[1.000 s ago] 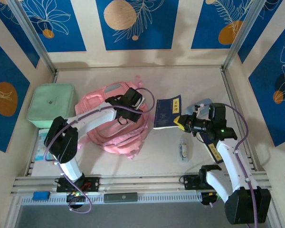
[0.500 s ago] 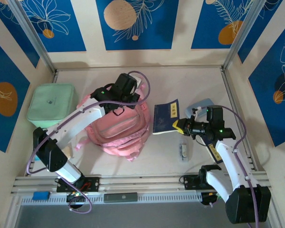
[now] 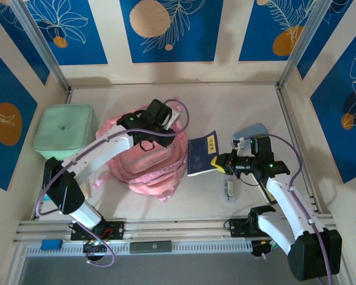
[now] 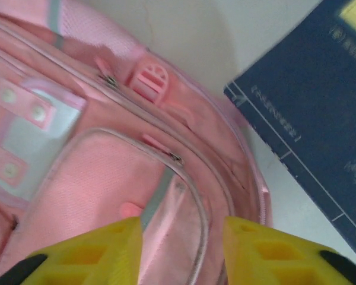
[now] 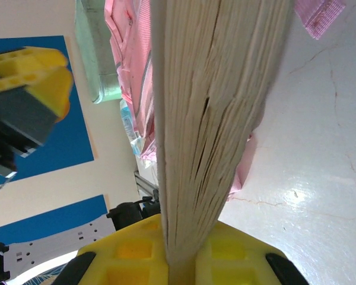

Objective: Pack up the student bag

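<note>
The pink student bag (image 3: 147, 165) lies flat left of the table's centre, and its zipped pockets and buckle fill the left wrist view (image 4: 107, 160). My left gripper (image 3: 161, 132) hovers over the bag's upper right part. Its yellow fingers stand open (image 4: 183, 252), with the pocket seam below the gap and nothing gripped. My right gripper (image 3: 218, 163) is shut on a dark blue book (image 3: 202, 155), holding it by its right edge just right of the bag. The page edges rise straight out of the jaws (image 5: 213, 119). The book's cover also shows in the left wrist view (image 4: 320, 119).
A mint-green square case (image 3: 64, 130) sits at the left, beside the bag. A small clear item (image 3: 228, 189) lies on the table near the right arm. A pale blue object (image 3: 252, 132) rests behind the right gripper. Metal rails border the table.
My left gripper has opened and shifted slightly over the bag's top. The right gripper has carried the book leftward, closer to the bag.
</note>
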Controlling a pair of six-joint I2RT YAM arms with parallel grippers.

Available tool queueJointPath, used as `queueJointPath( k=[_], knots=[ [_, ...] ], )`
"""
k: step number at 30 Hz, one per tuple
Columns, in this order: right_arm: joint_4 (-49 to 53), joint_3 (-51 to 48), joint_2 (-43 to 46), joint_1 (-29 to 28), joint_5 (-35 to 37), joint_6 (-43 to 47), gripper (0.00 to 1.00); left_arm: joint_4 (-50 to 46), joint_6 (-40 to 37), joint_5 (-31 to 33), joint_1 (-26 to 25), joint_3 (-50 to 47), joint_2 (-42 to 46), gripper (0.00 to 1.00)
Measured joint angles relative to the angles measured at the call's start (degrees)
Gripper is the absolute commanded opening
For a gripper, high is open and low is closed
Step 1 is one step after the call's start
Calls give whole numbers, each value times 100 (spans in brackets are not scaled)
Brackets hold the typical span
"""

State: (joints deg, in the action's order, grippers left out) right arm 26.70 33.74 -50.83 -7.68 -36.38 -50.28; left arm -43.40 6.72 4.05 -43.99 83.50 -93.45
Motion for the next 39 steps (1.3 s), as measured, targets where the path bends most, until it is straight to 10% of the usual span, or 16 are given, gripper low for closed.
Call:
queueJointPath(
  k=[11,25,39],
  knots=[
    [90,0,4,118,15,42,0,55,221,916,-378,-323,-988,67],
    [192,105,-24,144,-11,129,0,168,275,1617,-446,-275,-1211,0],
    [-225,181,-188,-811,44,133,0,-177,-903,1873,-302,713,-229,0]
  ],
)
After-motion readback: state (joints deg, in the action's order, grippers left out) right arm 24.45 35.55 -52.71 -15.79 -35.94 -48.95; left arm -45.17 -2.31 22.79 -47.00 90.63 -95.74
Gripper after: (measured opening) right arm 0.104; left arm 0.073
